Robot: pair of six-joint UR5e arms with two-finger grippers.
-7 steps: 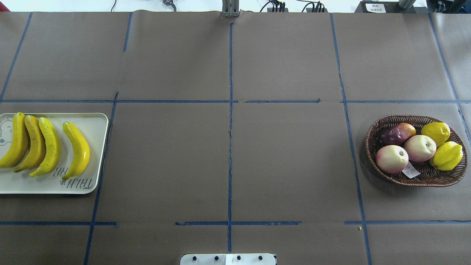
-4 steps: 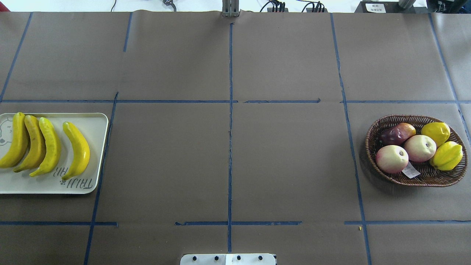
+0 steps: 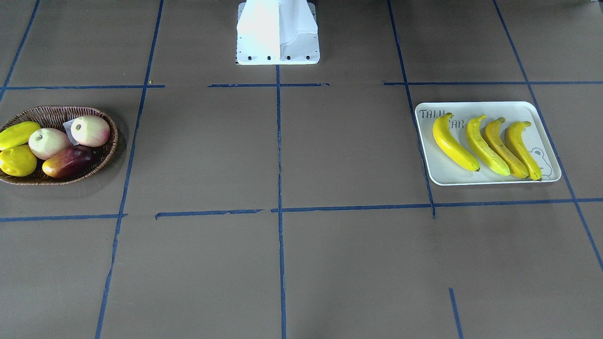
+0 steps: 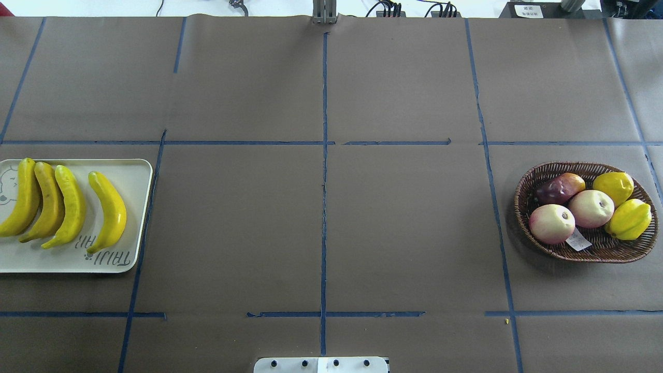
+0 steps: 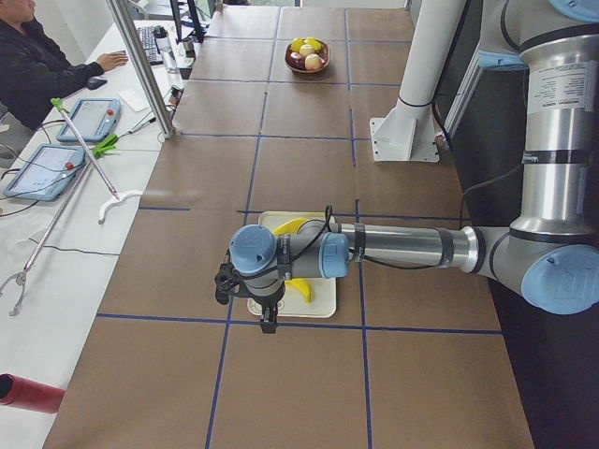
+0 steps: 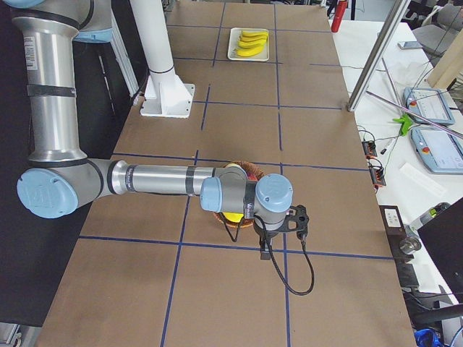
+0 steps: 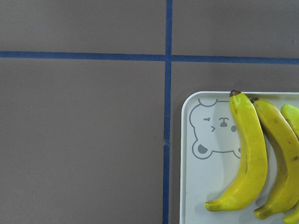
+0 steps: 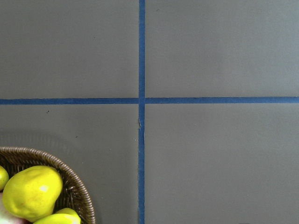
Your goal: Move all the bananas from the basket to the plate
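Note:
Several yellow bananas point(image 4: 107, 210) lie side by side on the white "TAIJI BEAR" plate point(image 4: 132, 176) at the table's left edge; they also show in the front view point(image 3: 452, 141) and the left wrist view point(image 7: 250, 149). The wicker basket point(image 4: 585, 166) stands at the right and holds no banana. My left gripper point(image 5: 267, 318) hangs over the plate's outer end. My right gripper point(image 6: 264, 249) hangs beside the basket. Both show only in the side views, so I cannot tell whether they are open or shut.
The basket holds two pink apples point(image 4: 551, 224), a dark red mango point(image 4: 559, 187), a lemon point(image 4: 614, 186) and a yellow-green oblong fruit point(image 4: 629, 220). The robot's white base point(image 3: 278, 33) stands mid-table at the near side. An operator point(image 5: 37, 65) sits beyond the far side.

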